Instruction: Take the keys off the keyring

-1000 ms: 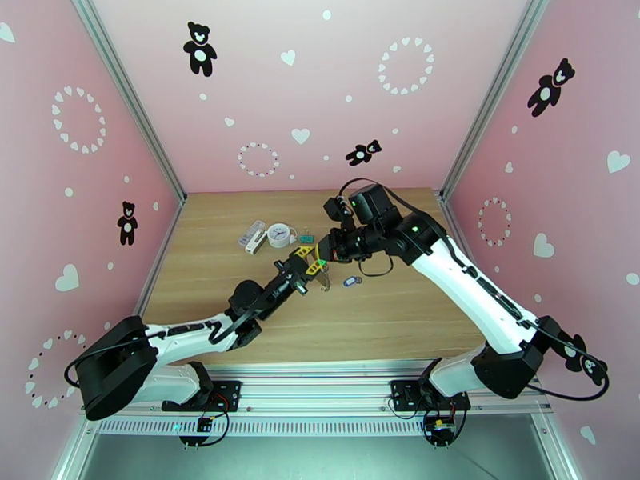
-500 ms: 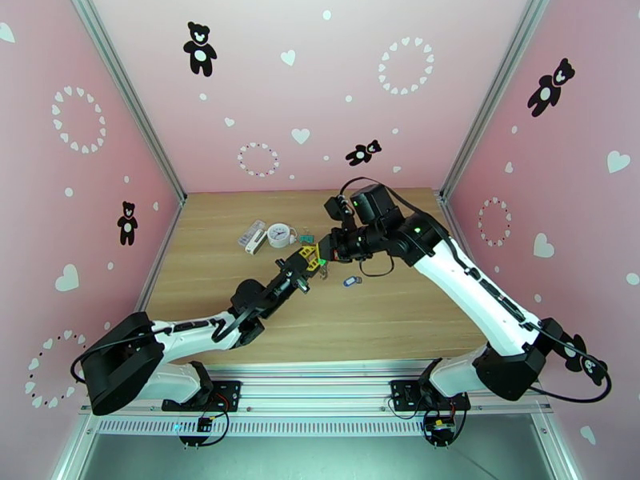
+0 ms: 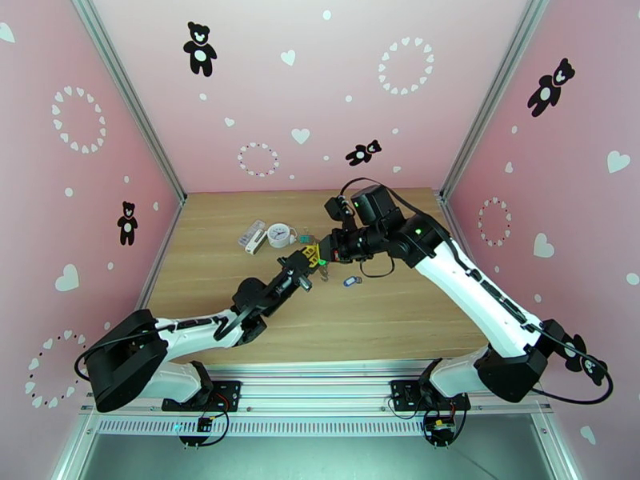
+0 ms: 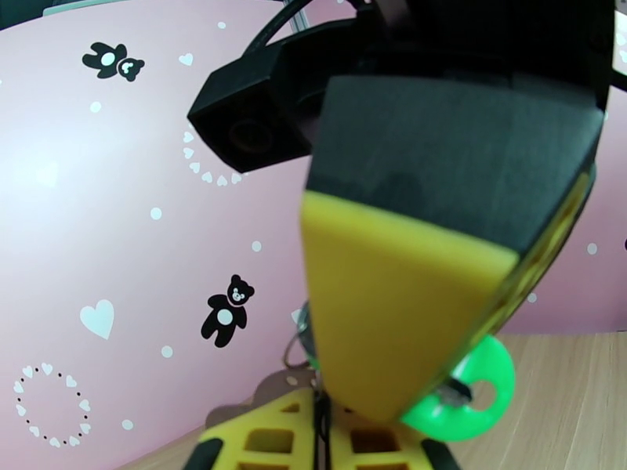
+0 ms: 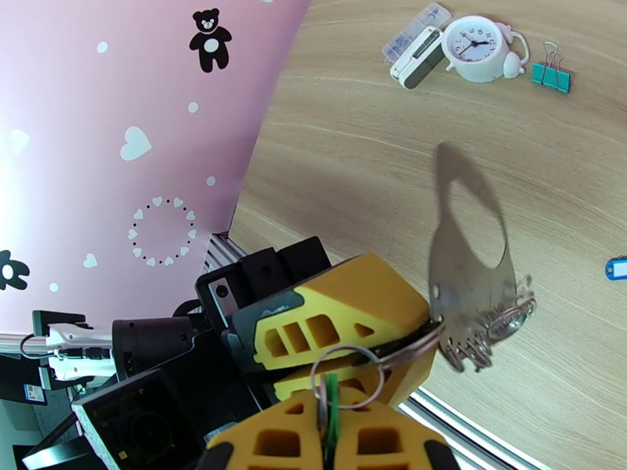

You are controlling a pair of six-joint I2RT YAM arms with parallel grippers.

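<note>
While left tool [image 5: 409, 346] clamps tight on keyring [image 5: 470, 264], right tool [image 5: 327, 410] pinched closed on green key [image 4: 474, 395].

Robot lab test cell. Boxed in by pink sticker-covered panels [image 3: 320, 90] on aluminium profile frame [image 3: 130, 98], wooden worktop [image 3: 384, 314] inside. Two robot arms [image 3: 464, 282] bolted to front metal rail [image 3: 320, 391].

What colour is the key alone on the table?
The key is blue, clearest in the right wrist view.
</note>
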